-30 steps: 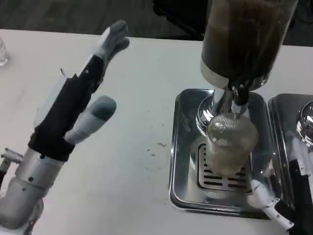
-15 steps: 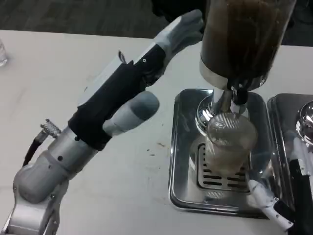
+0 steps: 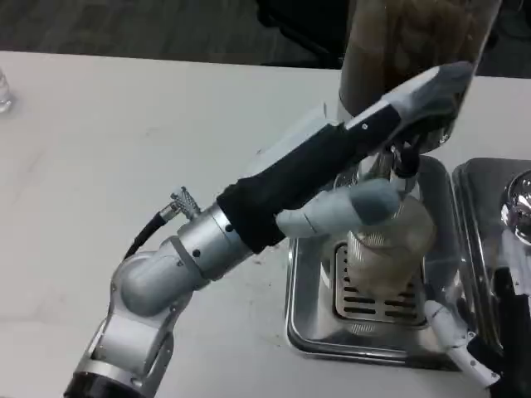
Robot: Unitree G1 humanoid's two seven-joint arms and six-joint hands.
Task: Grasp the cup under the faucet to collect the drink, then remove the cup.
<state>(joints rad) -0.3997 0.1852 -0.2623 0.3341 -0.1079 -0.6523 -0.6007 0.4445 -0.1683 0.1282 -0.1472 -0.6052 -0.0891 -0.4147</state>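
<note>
Cup (image 3: pixel 383 264) stood upright on slotted grate (image 3: pixel 365 298) of steel drip tray (image 3: pixel 309 249), directly below faucet (image 3: pixel 404 162). Placed so to catch the pour and let spills drain. Ribbed clear wall, pale liquid seemingly inside; fill level hard to read.

Dispenser tank (image 3: pixel 406 50) of brown drink sat above on chrome base, tap lever over the cup mouth.

Left hand (image 3: pixel 377 153) reached across the tray at faucet height, fingers extended and together, thumb (image 3: pixel 353 211) spread out in front of cup's upper wall. Holding nothing visible. Fingertips lay across tank's body, above its lower rim and the lever; contact with lever could not be told. Likely positioned to work the tap rather than take the cup, judging by height.

Right hand (image 3: pixel 477 348) low at lower right corner, partly cropped. One white finger (image 3: pixel 444 325) lay over the tray's front rim, near cup base but apart from it. Open. Probably waiting to take the cup once filled.

Second tray (image 3: pixel 489 215) just beside on the right, touching or nearly. Small specks (image 3: pixel 274 336) on white table (image 3: pixel 124 149) left of the tray.

Cup not yet grasped; removal not begun.
</note>
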